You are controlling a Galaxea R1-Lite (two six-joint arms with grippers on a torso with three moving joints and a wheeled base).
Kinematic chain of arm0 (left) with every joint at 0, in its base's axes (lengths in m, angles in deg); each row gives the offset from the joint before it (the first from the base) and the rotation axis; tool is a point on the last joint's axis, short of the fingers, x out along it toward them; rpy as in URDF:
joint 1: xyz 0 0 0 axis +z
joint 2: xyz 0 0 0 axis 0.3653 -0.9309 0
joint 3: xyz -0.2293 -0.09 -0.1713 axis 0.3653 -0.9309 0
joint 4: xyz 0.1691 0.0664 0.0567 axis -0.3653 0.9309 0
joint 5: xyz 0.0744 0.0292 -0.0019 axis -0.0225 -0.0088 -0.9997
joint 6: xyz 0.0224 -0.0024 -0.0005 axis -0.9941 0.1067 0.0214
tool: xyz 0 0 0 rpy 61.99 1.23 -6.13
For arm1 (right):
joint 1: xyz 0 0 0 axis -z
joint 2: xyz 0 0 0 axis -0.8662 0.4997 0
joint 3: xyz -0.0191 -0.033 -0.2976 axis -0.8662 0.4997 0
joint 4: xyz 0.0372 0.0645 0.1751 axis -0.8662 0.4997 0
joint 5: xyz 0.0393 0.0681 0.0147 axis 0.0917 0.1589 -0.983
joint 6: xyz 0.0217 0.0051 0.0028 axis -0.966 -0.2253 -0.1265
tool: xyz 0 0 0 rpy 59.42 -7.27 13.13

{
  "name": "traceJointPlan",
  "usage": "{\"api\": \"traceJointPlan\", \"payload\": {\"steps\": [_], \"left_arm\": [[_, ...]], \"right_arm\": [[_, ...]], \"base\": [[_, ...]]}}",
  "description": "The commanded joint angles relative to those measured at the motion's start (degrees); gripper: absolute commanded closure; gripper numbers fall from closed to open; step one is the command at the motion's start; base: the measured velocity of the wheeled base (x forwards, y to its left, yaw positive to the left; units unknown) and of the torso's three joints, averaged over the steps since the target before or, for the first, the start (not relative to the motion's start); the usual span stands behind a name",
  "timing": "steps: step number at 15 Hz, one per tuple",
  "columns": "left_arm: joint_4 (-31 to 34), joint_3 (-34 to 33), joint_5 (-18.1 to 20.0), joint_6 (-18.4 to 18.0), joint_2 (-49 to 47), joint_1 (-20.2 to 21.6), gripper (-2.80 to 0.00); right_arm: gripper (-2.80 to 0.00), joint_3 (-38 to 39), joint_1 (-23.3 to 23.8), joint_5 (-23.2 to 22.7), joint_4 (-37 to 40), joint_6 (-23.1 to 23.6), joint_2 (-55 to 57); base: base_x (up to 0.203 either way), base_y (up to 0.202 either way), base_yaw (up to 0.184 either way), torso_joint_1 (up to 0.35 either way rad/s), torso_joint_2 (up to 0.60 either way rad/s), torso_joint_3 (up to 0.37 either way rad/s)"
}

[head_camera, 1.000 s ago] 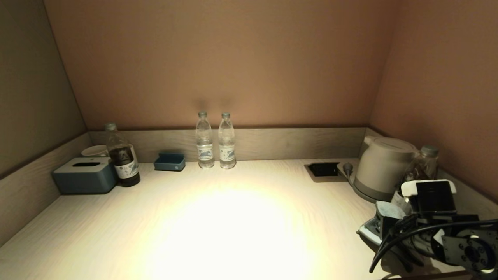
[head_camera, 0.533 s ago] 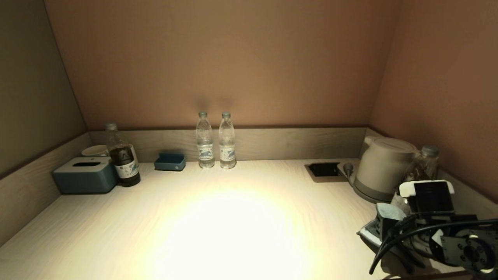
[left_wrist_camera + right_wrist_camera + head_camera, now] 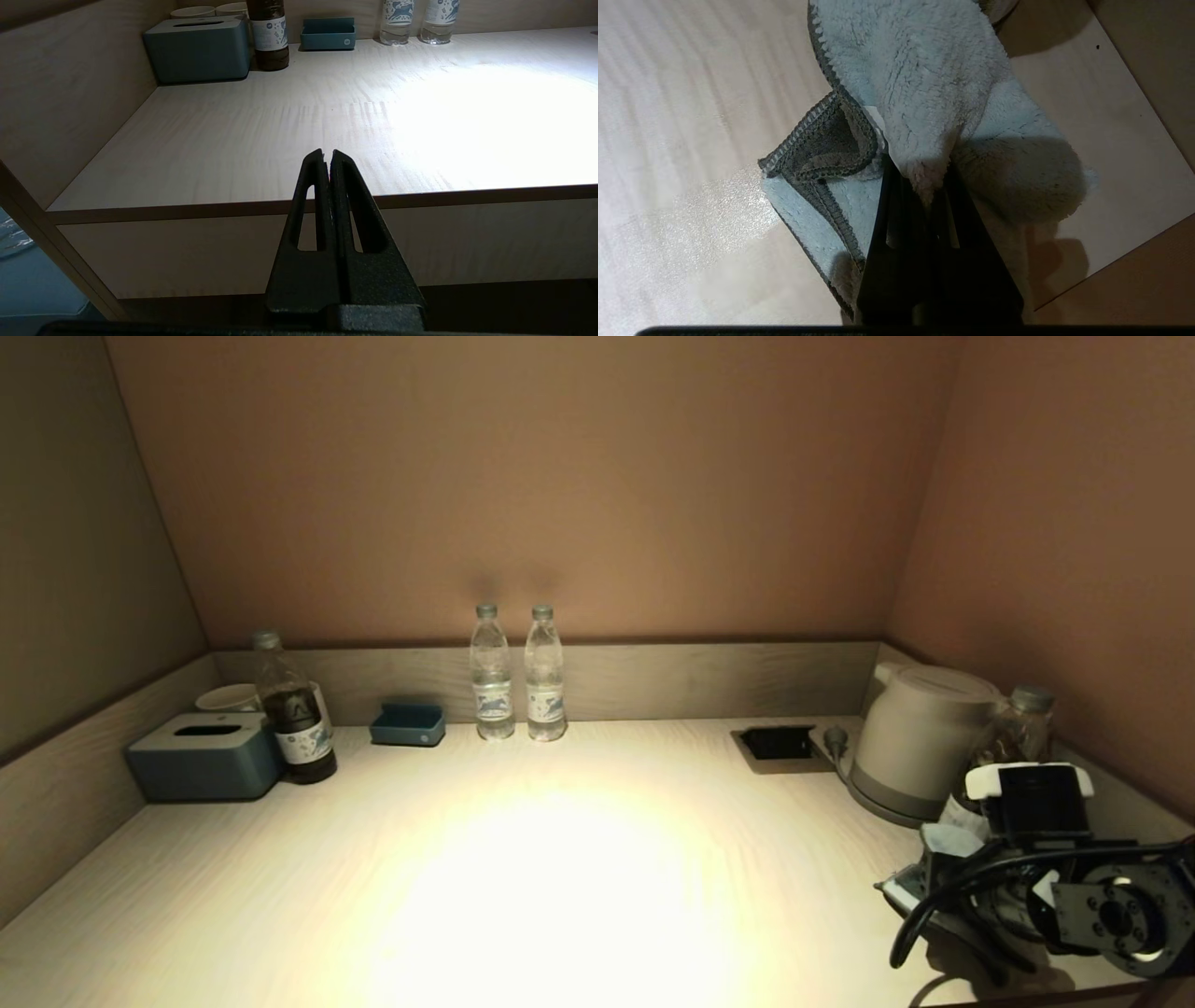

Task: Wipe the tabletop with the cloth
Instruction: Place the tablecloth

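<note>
Right gripper is pinching a raised fold of the cloth at lower right of the tabletop; left gripper is hanging closed, empty.

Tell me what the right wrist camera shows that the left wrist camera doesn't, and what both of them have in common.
Only the right wrist view shows the cloth, light blue with dark edging, pinched by the right gripper and lying bunched on the tabletop near its front edge.

Only the left wrist view shows the left gripper, shut on nothing and held off the table's front edge, plus the tissue box, dark bottle, small blue tray and two water bottles along the back.

Both show the pale wood-grain tabletop under bright light.
</note>
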Motion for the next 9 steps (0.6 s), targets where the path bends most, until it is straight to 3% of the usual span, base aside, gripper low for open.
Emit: {"api": "traceJointPlan", "payload": {"steps": [1,9], "left_arm": [[0.0,0.0,0.0,0.0,0.0,0.0,0.00],[0.0,0.0,0.0,0.0,0.0,0.0,0.00]], "right_arm": [[0.00,0.0,0.7,0.1,-0.2,-0.1,0.5],[0.00,0.6,0.8,5.5,0.1,-2.2,-1.6]], "base": [[0.000,0.000,0.000,0.000,0.00,0.000],[0.000,0.000,0.000,0.000,0.00,0.000]]}}
